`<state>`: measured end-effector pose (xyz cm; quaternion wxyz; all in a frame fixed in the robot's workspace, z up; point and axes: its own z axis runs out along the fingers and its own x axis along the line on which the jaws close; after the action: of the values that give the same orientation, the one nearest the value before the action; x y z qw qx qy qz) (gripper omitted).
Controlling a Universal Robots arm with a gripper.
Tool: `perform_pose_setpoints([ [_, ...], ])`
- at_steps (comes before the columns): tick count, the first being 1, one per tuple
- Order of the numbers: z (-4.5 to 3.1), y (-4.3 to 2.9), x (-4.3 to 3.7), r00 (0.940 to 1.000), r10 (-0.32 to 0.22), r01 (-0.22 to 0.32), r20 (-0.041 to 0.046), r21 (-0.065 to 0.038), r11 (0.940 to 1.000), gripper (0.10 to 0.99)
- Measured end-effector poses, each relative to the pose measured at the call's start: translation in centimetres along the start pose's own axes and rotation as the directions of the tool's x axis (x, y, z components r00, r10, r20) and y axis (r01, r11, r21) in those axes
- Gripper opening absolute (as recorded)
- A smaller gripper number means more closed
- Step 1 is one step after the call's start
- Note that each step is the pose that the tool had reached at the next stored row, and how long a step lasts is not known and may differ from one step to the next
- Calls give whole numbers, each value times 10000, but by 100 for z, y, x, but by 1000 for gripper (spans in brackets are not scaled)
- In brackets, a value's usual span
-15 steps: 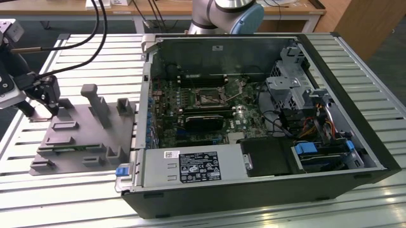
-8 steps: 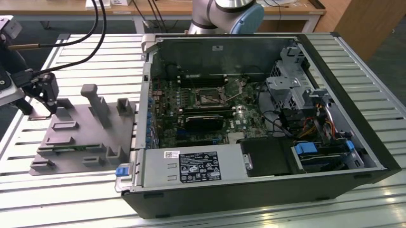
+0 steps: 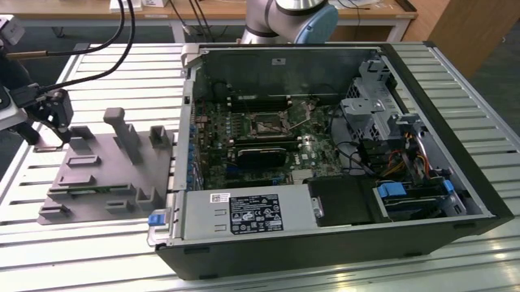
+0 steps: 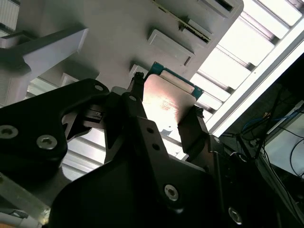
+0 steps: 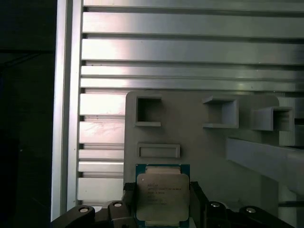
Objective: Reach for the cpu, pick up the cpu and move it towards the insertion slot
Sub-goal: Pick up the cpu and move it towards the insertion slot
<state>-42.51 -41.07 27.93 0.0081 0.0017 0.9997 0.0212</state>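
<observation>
Risk imo: pc case (image 3: pixel 325 152) wall is standing btw the gray tray (image 3: pixel 97 182) and the insertion slot (image 3: pixel 267 126), so a low carry could be clipping it; gripper (image 3: pixel 47 129) is pinching the cpu (image 5: pixel 162 195) by thin edges only, at the tray, well apart from the slot, so it could be slipping. Matte blocky plastic tray, shiny square socket frame, flat silver cpu lid w/ green rim

A gray tray (image 3: pixel 101 173) with upright blocks lies beside the open computer case (image 3: pixel 325 250); both on a slatted table (image 3: pixel 97 250).
</observation>
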Motion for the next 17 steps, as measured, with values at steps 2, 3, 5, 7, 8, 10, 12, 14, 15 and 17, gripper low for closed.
perform_pose_setpoints([
  [2, -14, 1, 0, 10000, 0, 0, 0, 0, 10000, 541],
  [3, -22, 1, 0, 10000, 0, 0, -1, 0, 10000, 541],
  [5, -35, 2, -1, 10000, 0, 0, 0, 0, 10000, 541],
  [7, -49, 3, -1, 10000, 0, 0, -1, 0, 10000, 541],
  [8, -56, 3, -1, 10000, 0, 0, 0, 0, 10000, 541],
  [10, -71, 3, -1, 10000, 0, 0, 0, 0, 10000, 541],
  [12, -88, 5, -1, 10000, 0, 0, 0, 0, 10000, 541],
  [14, -103, 5, -2, 10000, 0, 0, -1, 0, 10000, 541],
  [15, -110, 5, -2, 10000, 0, 0, 0, 0, 10000, 541],
  [17, -126, 6, -2, 10000, 0, 0, 0, 0, 10000, 541],
])
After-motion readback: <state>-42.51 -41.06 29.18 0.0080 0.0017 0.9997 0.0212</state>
